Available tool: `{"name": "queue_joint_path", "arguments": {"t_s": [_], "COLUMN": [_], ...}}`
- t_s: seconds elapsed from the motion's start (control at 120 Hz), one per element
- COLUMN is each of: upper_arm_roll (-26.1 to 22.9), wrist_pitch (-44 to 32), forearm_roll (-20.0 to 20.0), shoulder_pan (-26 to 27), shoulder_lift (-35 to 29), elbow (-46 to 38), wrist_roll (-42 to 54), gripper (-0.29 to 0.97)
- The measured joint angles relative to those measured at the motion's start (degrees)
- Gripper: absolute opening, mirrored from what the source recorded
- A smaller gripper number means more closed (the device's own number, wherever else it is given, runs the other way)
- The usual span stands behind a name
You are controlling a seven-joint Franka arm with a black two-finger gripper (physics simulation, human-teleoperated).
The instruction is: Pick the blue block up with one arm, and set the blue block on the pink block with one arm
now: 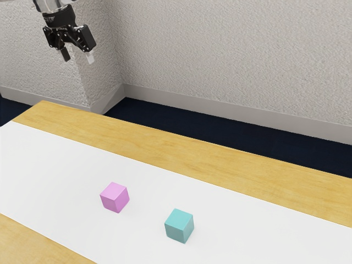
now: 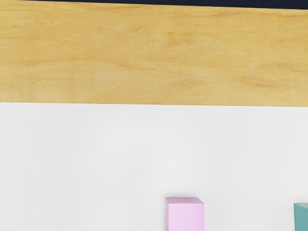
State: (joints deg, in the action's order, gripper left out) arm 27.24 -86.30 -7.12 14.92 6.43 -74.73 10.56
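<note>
**Blue block on the white strip, gripper high and open**

Blue block [image 1: 179, 225] sits flat on the tabletop [image 1: 231, 159], on the broad white strip [image 1: 55, 165] that runs along the middle of the wood. It is towards the near edge in the exterior view, one corner turned to the camera, and nothing touches it.

Over to the pink block [image 1: 114, 197]: same white strip, near the blue one on the exterior view's left and a touch further back. There is a clear gap of white between the two, and they are not touching. Both stand square on their bases, with nothing on top of either.

Up at the exterior view's upper left, the gripper [image 1: 78, 55] hangs high in the air in front of the textured wall [image 1: 231, 49], well apart from both blocks. Its two fingers [image 1: 66, 53] are spread wide, tips pointing down, with nothing between them.

Behind the tabletop a pale skirting board [image 1: 247, 113] runs along the foot of the wall, above a dark blue floor [image 1: 220, 132].

From the wrist camera, the pink block [image 2: 185, 215] shows on the white strip [image 2: 96, 159], with an edge of the blue block [image 2: 301, 216] off to its side. Beyond them lies a wide band of bare wooden tabletop [image 2: 144, 57], then a sliver of dark floor [image 2: 192, 2].
</note>
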Motion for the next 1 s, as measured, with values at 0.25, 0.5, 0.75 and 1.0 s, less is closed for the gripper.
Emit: {"name": "queue_joint_path", "arguments": {"t_s": [0.25, 0.5, 0.75, 1.0], "upper_arm_roll": [-8.7, -24.6, -28.9, -30.7], "wrist_pitch": [3.1, 1.3, -17.4, -26.8], "forearm_roll": [2.2, 7.2, 7.1, 3.9], "shoulder_pan": [-2.0, 4.4, -0.5, 2.6], "shoulder_lift": [-2.1, -8.7, -11.8, -7.1], "elbow": [12.5, -10.9, -39.2, -41.3], "wrist_roll": [-0.5, -7.0, -13.8, -23.4], "gripper": [0.68, 0.68, 0.66, 0.64]}}
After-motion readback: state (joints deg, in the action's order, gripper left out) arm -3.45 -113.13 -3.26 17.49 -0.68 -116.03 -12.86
